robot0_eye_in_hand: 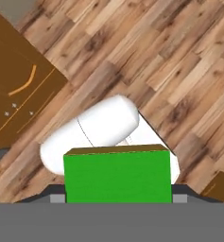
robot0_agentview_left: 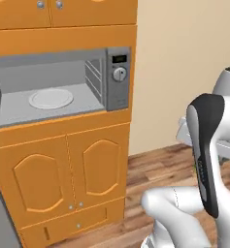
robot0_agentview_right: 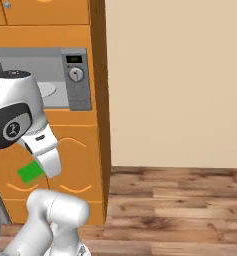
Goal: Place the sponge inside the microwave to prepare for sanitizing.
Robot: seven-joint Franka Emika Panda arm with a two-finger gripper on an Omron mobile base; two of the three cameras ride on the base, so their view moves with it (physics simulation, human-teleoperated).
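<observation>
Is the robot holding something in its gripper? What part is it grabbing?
Yes, the green sponge. It sits right between the gripper tips, which hold it by its two opposite side faces at the lower end.

The orange cabinet unit [robot0_agentview_left: 63, 164] stands on a wood-plank floor [robot0_agentview_right: 180, 210]. Its open niche holds the grey microwave [robot0_agentview_left: 58, 87], door swung open, with a white round turntable [robot0_agentview_left: 51, 98] lying flat on the cavity floor, near its middle.
</observation>
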